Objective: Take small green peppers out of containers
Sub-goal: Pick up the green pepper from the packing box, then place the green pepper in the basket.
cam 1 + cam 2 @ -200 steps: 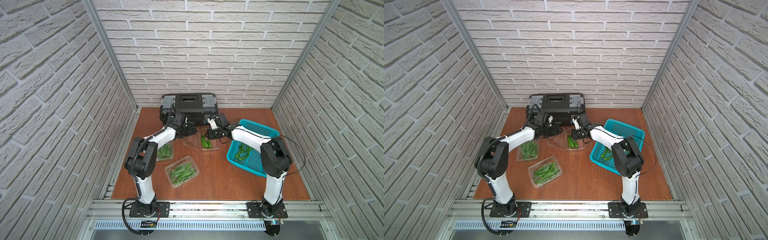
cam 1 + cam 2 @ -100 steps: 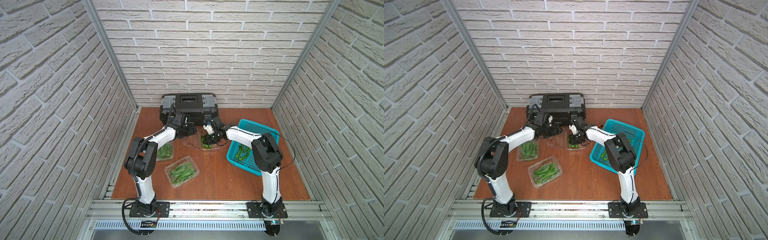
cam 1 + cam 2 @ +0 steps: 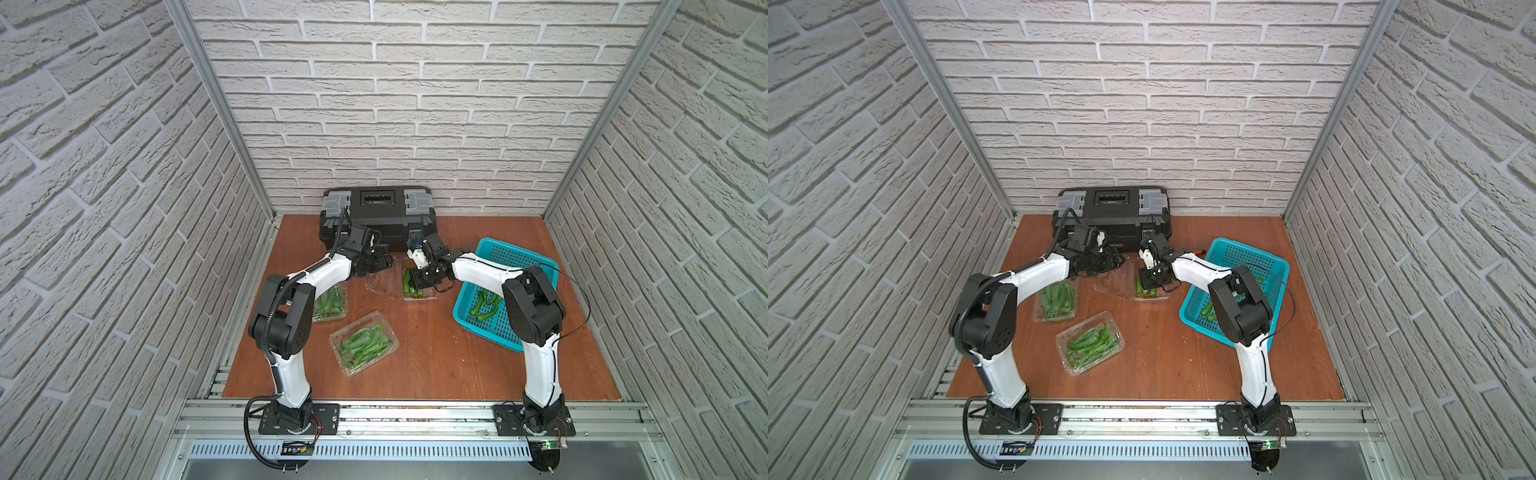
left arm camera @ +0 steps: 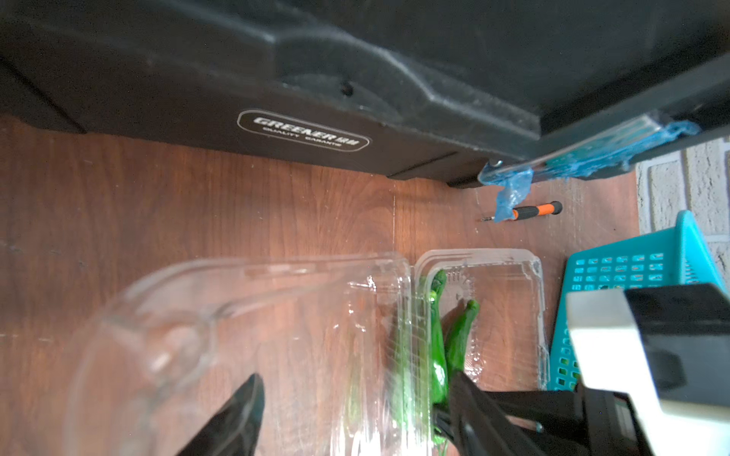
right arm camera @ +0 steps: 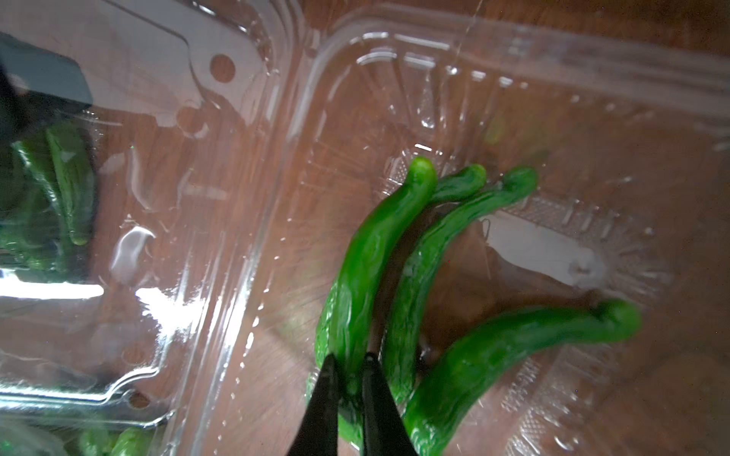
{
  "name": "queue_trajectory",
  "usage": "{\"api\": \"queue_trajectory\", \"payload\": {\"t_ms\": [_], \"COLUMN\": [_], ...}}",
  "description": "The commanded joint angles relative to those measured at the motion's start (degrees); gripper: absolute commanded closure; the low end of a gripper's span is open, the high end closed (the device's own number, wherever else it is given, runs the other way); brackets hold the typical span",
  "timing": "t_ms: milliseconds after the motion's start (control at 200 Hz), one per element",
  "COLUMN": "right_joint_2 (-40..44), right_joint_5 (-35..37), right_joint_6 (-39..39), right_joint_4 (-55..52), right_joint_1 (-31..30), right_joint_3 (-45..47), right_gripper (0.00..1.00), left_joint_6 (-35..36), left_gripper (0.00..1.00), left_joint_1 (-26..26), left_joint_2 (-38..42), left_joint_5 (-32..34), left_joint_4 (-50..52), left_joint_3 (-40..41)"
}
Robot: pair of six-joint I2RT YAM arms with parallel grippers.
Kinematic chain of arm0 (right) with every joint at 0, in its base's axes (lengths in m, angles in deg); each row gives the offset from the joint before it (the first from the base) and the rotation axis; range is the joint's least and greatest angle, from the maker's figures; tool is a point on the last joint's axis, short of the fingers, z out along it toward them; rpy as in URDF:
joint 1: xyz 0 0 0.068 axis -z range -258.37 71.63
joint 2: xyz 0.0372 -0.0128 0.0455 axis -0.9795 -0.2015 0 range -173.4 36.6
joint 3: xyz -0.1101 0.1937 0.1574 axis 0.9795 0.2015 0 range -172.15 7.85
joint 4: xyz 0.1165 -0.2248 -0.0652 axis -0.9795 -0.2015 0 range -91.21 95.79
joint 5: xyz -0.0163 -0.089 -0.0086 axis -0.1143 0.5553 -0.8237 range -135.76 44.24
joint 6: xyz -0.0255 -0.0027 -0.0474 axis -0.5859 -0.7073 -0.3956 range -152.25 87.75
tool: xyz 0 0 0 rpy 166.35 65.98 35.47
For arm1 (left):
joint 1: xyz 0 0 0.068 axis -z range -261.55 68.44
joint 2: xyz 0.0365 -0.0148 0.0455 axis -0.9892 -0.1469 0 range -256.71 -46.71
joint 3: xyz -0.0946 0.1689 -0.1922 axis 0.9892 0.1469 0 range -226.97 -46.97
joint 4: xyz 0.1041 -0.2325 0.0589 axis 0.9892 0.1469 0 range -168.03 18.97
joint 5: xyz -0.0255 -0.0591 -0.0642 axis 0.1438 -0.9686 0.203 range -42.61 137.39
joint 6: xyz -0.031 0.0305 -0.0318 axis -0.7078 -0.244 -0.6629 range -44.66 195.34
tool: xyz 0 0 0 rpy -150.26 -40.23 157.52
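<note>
The right gripper (image 5: pixel 349 365) is down inside the open box (image 5: pixel 513 37), its jaws pinched shut on one pepper (image 5: pixel 371 252). A few more peppers (image 5: pixel 509 343) lie against it on the ribbed floor of the box. The rest of that floor is bare.

This box stands at the far middle of the surface (image 3: pixel 436 365), just in front of the black toolbox (image 3: pixel 376 216). Its clear lid (image 4: pixel 205 300) is thrown open to the left. The left gripper (image 3: pixel 386 261) hangs beside that lid with its jaws spread wide. The wrist view shows the lid rising right before one dark finger (image 4: pixel 237 414), but I cannot tell whether the jaws touch it.

Two more boxes sit nearer and to the left, both full of peppers and both with their lids down. The left box (image 3: pixel 340 318) lies partly under the left arm. The near box (image 3: pixel 357 323) sits at a slant near the middle of the surface, well apart from either gripper.

To the right of the open box is a teal basket (image 3: pixel 519 250) with a handful of loose peppers (image 3: pixel 484 303) in its left end. The right arm reaches across it. Between toolbox and basket, at the far side, lies a small screwdriver (image 4: pixel 529 211) — orange and black — flat on the wood.
</note>
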Motion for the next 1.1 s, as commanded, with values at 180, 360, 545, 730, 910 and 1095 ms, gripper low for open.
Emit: {"api": "queue_trajectory", "payload": {"t_ms": [180,360,545,730,910,1095], "right_joint_2": [14.9,23.0,31.8,36.5,36.2,34.2], "right_joint_5": [11.7,26.3,42.3,58.1,61.3,61.1], "right_joint_6": [4.4,8.3,11.3,18.0,27.1,30.4], "right_joint_4": [10.4,15.6,20.6,13.9,3.8,-0.9], "right_joint_1": [0.3,1.7,3.8,6.4,8.4,8.5], "right_joint_3": [5.6,11.3,19.6,23.5,24.2,21.3], "right_gripper": [0.96,0.98,0.98,0.98,0.96,0.63], "left_joint_6": [-0.4,-0.2,0.0,0.0,-0.2,-0.3], "left_gripper": [0.27,0.26,0.27,0.27,0.27,0.27], "left_joint_1": [0.4,0.4,0.3,0.3,0.3,0.3], "left_joint_2": [0.0,-0.1,0.1,-0.1,-0.5,-0.4], "left_joint_5": [1.0,1.1,1.0,0.8,0.6,0.3], "left_joint_4": [-0.6,-0.3,-0.3,-0.7,-1.2,-1.5], "left_joint_3": [-0.3,-0.3,0.0,0.1,0.3,0.6]}}
